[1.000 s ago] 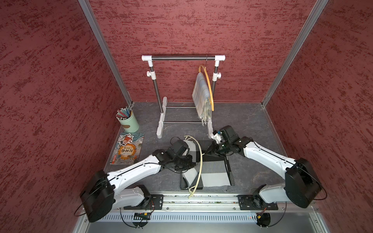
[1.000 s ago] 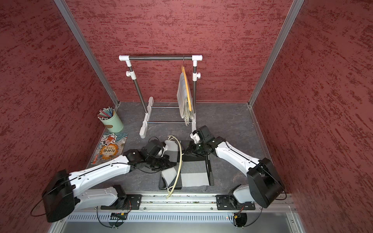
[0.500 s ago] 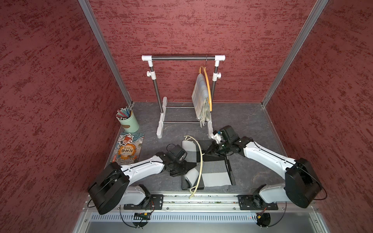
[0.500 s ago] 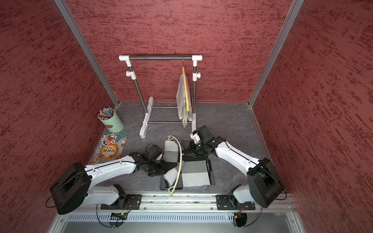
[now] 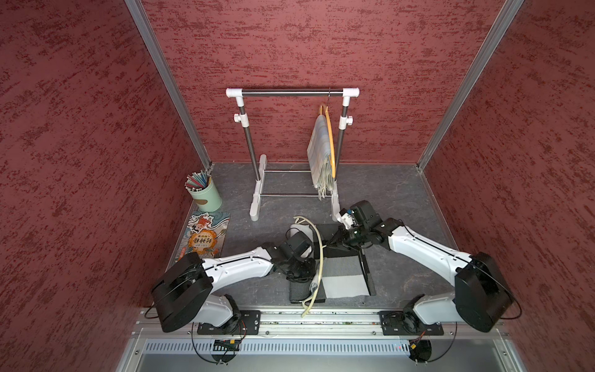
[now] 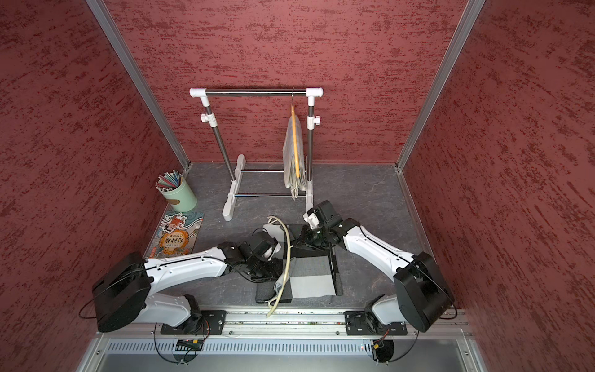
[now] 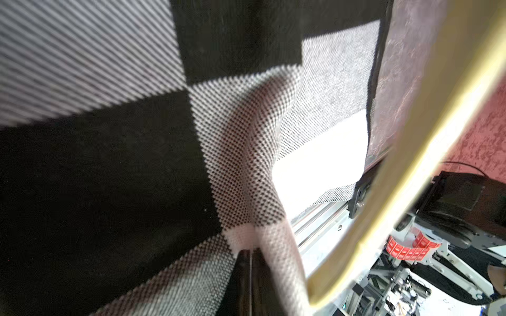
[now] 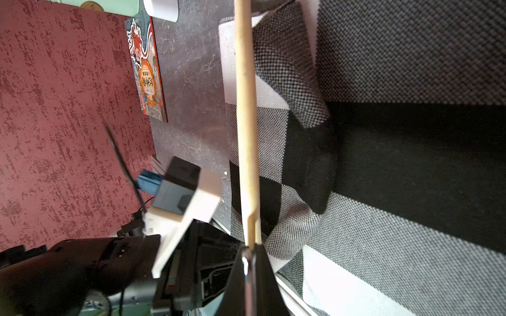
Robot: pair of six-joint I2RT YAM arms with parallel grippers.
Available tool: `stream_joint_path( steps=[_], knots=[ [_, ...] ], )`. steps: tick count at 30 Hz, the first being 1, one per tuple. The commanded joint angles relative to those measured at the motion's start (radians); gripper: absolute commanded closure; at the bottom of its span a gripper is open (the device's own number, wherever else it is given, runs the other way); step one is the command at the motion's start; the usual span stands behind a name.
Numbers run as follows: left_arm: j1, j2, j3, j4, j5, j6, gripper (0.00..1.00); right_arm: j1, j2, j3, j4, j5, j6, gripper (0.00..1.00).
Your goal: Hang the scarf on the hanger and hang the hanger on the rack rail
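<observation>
Counting two of each, scarf (image 5: pixel 344 285) (image 5: pixel 317 151) and hanger (image 5: pixel 322 257) (image 5: pixel 329 141); one rack (image 5: pixel 289 93).

Left arm (image 5: pixel 238 267), right arm (image 5: pixel 425 254) reaching low, inward. Left gripper (image 7: pixel 249 253), right gripper (image 8: pixel 250 251) both pinching tight.

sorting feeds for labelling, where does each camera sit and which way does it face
Top views: high at the front, looking down and back over the rack, checked scarf and cream hanger; left arm and right arm show whole.
Left wrist: on the left arm, facing along the left gripper at the checked scarf; its tips show.
Right wrist: on the right arm, facing along the right gripper, shut on the cream hanger; left arm partly shows.
Shared: both wrist views show checked scarf and cream hanger.
</observation>
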Motion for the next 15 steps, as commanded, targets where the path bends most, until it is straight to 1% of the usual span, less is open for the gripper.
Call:
stream_joint_path(
  steps=[1,2,3,8,9,10,11,12,13,15],
  knots=[
    [0.064,-0.078,0.031,-0.130,-0.050,0.046,0.85,0.010,-0.013,0.041,-0.037,0.029,0.011,1.00],
    [0.090,-0.098,0.030,-0.136,-0.039,0.052,0.81,0.011,-0.015,0.046,-0.040,0.029,0.012,1.00],
    [0.109,-0.116,0.030,-0.143,-0.028,0.058,0.80,0.013,-0.018,0.052,-0.047,0.029,0.013,1.00],
    [0.220,-0.215,0.032,-0.192,-0.028,0.059,0.79,0.020,-0.020,0.110,-0.142,0.059,-0.020,1.00],
    [0.248,-0.236,0.029,-0.186,-0.016,0.049,0.72,0.023,-0.016,0.123,-0.162,0.062,-0.027,1.00],
    [0.268,-0.254,0.028,-0.159,0.002,0.040,0.57,0.025,-0.012,0.137,-0.179,0.063,-0.035,1.00],
    [0.279,-0.275,0.027,-0.127,0.034,0.034,0.51,0.027,-0.006,0.149,-0.193,0.062,-0.040,1.00],
    [0.284,-0.288,0.027,-0.069,0.073,0.029,0.47,0.030,-0.001,0.160,-0.200,0.058,-0.044,0.97],
    [0.284,-0.291,0.031,-0.020,0.116,0.025,0.43,0.032,0.002,0.168,-0.202,0.053,-0.044,0.90],
    [0.279,-0.275,0.051,0.050,0.178,0.022,0.33,0.037,0.007,0.183,-0.197,0.039,-0.036,0.70]
  ],
)
